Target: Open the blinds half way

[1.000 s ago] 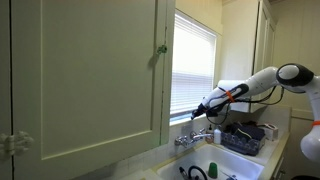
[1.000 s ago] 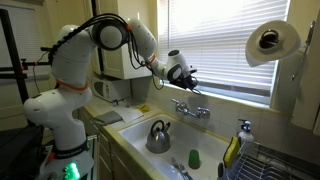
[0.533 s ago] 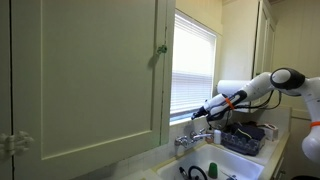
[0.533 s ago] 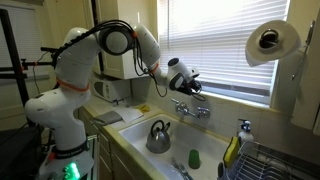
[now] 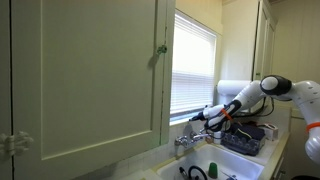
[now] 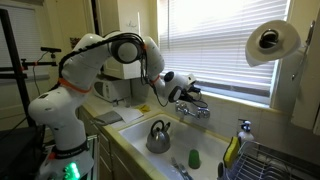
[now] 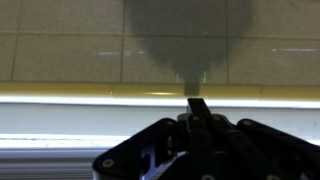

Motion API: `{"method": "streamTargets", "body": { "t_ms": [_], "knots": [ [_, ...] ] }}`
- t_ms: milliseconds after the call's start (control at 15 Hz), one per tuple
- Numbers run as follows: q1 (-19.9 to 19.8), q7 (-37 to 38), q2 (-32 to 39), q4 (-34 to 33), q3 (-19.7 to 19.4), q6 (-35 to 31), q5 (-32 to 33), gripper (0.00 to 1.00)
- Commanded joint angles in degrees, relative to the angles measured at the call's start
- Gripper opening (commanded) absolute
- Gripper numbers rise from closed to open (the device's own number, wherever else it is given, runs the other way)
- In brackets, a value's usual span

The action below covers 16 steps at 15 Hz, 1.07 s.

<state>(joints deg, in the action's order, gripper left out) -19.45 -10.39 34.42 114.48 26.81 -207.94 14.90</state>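
White slats of the blinds (image 5: 196,62) are glowing with daylight in an exterior view, hanging fully down over the window just beside a pale-green cabinet door (image 5: 85,80). The robot arm (image 5: 262,90) is reaching in from the far side of the sink (image 5: 238,162). Its gripper (image 5: 196,119) is hovering just above the faucet (image 5: 189,139), level with the lowest slats, and whether it is touching them cannot be told from here. A dark dish rack (image 5: 246,136) is sitting beyond the sink. From the opposite side, in an exterior view, the blinds (image 6: 225,45) are covering the whole window down to the sill. The white arm (image 6: 110,50) is arching over so that the gripper (image 6: 196,91) is pointing at the bottom rail, close over the faucet (image 6: 197,109). A metal kettle (image 6: 158,137) and a green cup (image 6: 194,158) are resting in the sink (image 6: 125,130), and a paper towel roll (image 6: 270,42) is hanging by the window. In the wrist view the black gripper (image 7: 197,103) is rising from the bottom edge with its fingertips clenched together into one narrow tip. It is aiming at a bright horizontal band beneath a tiled wall (image 7: 80,55). Whether that band is the sill or the rail cannot be told.
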Motion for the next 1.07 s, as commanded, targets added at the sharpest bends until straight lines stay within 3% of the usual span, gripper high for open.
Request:
{"method": "streamTargets", "body": {
  "t_ms": [0, 400, 667, 1000],
  "knots": [
    [8.5, 0.8, 3.4, -4.2, -8.9, -6.2, 1.9, 0.0],
    [17.9, 0.3, 6.5, -10.9, -19.0, -11.5, -1.2, 0.0],
    [20.1, 1.5, 7.0, -13.4, -21.2, -12.3, -2.0, 0.0],
    [20.5, 4.5, 7.1, -14.0, -20.9, -12.3, -2.4, 0.0]
  ]
}}
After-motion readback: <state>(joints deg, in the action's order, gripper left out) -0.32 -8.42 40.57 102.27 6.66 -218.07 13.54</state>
